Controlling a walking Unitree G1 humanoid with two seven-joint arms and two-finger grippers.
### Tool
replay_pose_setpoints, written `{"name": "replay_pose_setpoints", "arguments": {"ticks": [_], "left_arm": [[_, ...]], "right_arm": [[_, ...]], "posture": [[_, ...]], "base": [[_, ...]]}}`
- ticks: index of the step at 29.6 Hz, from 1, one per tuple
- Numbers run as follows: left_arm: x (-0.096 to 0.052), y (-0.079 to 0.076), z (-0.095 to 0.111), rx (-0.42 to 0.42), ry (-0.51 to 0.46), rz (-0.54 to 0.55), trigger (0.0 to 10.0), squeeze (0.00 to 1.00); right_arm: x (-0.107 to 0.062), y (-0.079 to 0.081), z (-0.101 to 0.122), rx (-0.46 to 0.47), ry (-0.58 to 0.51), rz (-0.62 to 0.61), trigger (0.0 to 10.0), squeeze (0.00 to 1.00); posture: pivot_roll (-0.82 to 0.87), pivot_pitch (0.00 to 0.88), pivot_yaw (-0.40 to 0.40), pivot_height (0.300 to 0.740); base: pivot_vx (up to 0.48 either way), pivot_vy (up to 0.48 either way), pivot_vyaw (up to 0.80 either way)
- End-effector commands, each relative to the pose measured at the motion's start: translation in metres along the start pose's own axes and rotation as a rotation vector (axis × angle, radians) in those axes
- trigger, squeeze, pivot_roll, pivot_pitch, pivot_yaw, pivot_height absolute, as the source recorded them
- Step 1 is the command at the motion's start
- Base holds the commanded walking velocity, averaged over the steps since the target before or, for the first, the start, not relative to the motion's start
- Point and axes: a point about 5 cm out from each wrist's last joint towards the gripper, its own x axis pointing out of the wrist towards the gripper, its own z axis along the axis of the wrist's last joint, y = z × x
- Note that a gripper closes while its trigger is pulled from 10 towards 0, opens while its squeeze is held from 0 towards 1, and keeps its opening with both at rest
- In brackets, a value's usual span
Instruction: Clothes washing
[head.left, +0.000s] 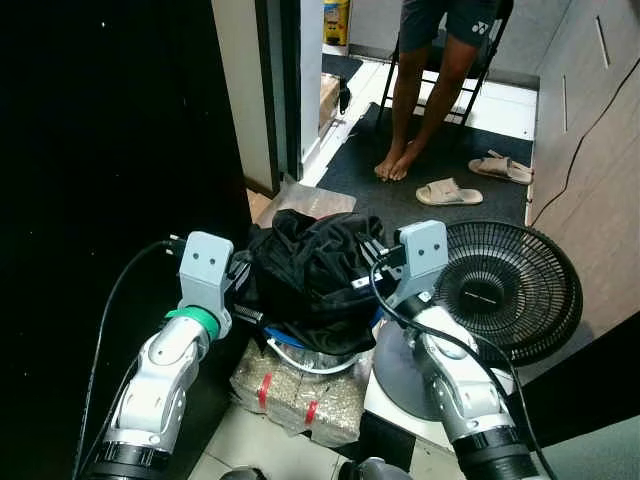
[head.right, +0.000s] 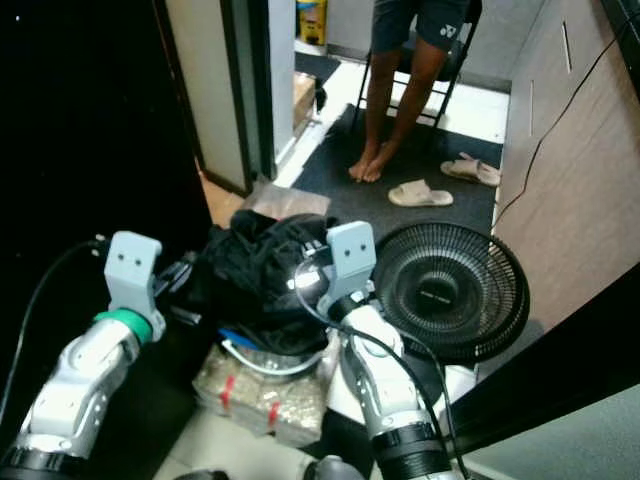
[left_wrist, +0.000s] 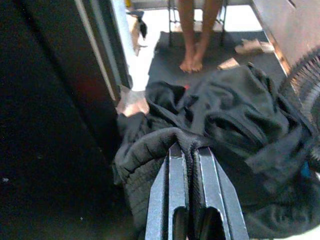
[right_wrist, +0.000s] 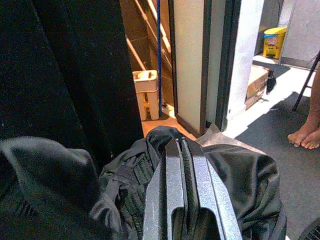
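Down by the robot's feet a clear bag (head.left: 290, 395) of pale grains with red ties lies on the floor, and on top of it sits a basin (head.left: 300, 355) with a white and blue rim, heaped with black clothes (head.left: 315, 275). The two arms come in from either side of that heap. The left tool (left_wrist: 189, 150) is pressed into the near left edge of the pile, its two grey fingers (left_wrist: 175, 190) closed almost together with a ribbed fold of the dark cloth pinched between them. The right tool (right_wrist: 181, 145) sits on the right side of the same heap, fingers (right_wrist: 172, 190) drawn tight together and lying on the cloth; a thin ribbed strip shows between them, so it seems to have a fold as well. So the clothes sit between the two tools, touching both. Just beside the right arm stands a black fan (head.left: 510, 285) on a white base, its grille tilted upward. To the left is a tall dark panel (head.left: 110, 150), and past it a pale door frame (head.left: 250, 90). Farther off, on a dark mat (head.left: 430, 165), a person's bare feet (head.left: 395, 165) rest in front of a chair, with a pair of slippers (head.left: 450, 190) lying near them, and a yellow container (head.left: 337, 20) stands at the back.
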Motion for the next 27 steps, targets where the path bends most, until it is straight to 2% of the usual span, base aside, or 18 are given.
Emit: {"name": "replay_pose_setpoints", "arguments": {"ticks": [1, 7, 14, 19, 20, 22, 27], "left_arm": [[-0.003, -0.005, -0.008, 0.039, 0.028, -0.034, 10.0, 0.00], [-0.002, -0.007, -0.008, 0.070, 0.048, -0.081, 10.0, 0.00], [0.003, -0.003, -0.009, 0.050, 0.099, -0.042, 10.0, 0.00], [0.001, -0.006, -0.014, 0.072, 0.129, -0.018, 10.0, 0.00], [-0.003, -0.005, -0.017, 0.130, 0.120, -0.035, 10.0, 0.00], [-0.006, -0.002, -0.019, 0.160, 0.110, -0.051, 10.0, 0.00], [-0.002, 0.002, -0.013, 0.082, 0.055, -0.048, 10.0, 0.00]], "right_arm": [[-0.002, 0.002, -0.003, -0.001, 0.003, -0.005, 10.0, 0.00], [-0.003, 0.002, -0.004, 0.011, -0.005, -0.039, 10.0, 0.00], [-0.004, 0.004, -0.009, 0.012, 0.009, -0.043, 10.0, 0.00], [-0.007, -0.007, -0.014, -0.029, 0.041, -0.060, 10.0, 0.00], [-0.009, -0.013, -0.016, -0.048, 0.055, -0.068, 10.0, 0.00], [-0.010, -0.017, -0.018, -0.064, 0.067, -0.073, 10.0, 0.00], [-0.011, -0.028, -0.018, -0.102, 0.084, -0.083, 10.0, 0.00]], "posture": [[-0.04, 0.000, 0.061, 0.740], [-0.04, 0.000, 0.094, 0.740], [-0.04, 0.000, 0.079, 0.740], [-0.04, 0.000, 0.063, 0.740], [-0.05, 0.000, 0.046, 0.740], [-0.05, 0.000, 0.046, 0.740], [-0.06, 0.000, 0.013, 0.740]], "base": [[0.000, 0.000, 0.00], [0.000, 0.000, 0.00], [0.000, 0.000, 0.00], [0.000, 0.000, 0.00], [0.000, 0.000, 0.00], [0.000, 0.000, 0.00], [0.000, 0.000, 0.00]]}}
